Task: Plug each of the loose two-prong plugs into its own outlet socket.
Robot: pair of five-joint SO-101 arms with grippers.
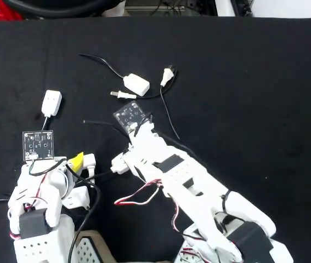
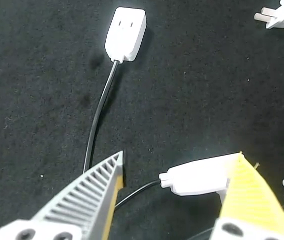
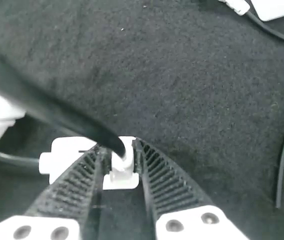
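Plug pinched tight in right pincer; left pincer gapes wide. Cord across it may twist it loose.

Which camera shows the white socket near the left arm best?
The left wrist view: the socket faces the camera with both slots plain to see. The high view shows it from farther off, lying on the black cloth, its slots hard to make out.
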